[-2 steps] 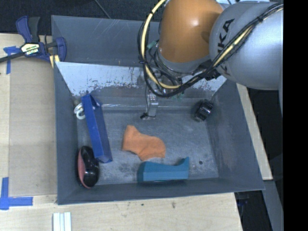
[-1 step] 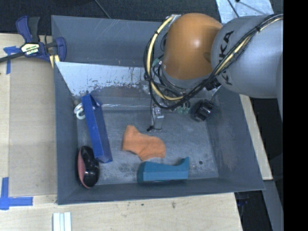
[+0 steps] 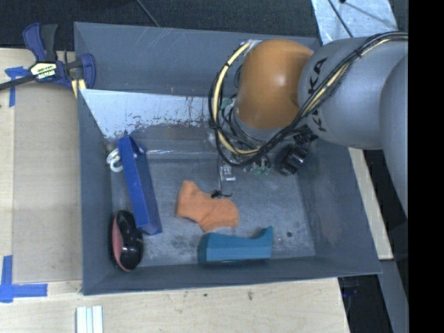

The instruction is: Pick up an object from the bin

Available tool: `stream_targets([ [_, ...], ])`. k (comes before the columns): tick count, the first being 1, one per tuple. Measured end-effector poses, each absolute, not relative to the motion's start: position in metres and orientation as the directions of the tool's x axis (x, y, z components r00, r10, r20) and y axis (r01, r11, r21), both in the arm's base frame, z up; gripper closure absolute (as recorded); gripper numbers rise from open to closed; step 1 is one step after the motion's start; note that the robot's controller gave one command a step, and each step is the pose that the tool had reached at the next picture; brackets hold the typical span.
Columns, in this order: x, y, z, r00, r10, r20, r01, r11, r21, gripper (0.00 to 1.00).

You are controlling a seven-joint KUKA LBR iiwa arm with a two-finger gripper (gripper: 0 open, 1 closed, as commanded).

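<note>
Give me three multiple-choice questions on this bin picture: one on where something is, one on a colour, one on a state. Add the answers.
1. Which thing lies nearest below the gripper?
A. the orange soft piece
B. the black and red oval thing
C. the white hook

2. What colour is the long flat bar along the left side of the bin?
A. yellow
B. blue
C. green

3. How does the teal block lie?
A. lifted in the gripper
B. outside the bin
C. on the bin floor

Answers:
1. A: the gripper hangs at the orange soft piece's upper edge, in mid-bin.
2. B: the bar is plainly blue.
3. C: the block rests on the floor by the wall at the view's bottom, apart from the gripper.
</note>
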State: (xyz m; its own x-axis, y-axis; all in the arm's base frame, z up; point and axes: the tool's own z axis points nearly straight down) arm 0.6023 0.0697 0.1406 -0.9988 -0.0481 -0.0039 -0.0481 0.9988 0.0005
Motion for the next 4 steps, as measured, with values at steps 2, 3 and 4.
stream_targets([
  [2, 0.58, 0.081, 0.077, -0.994, -0.111, -0.002, -0.111, 0.994, 0.001, 1.0],
  [3, 0.58, 0.081, 0.077, -0.994, -0.11, -0.002, -0.11, 0.994, 0.001, 1.0],
  [4, 0.609, 0.059, 0.219, -0.989, -0.15, -0.005, -0.15, 0.989, 0.0, 1.0],
])
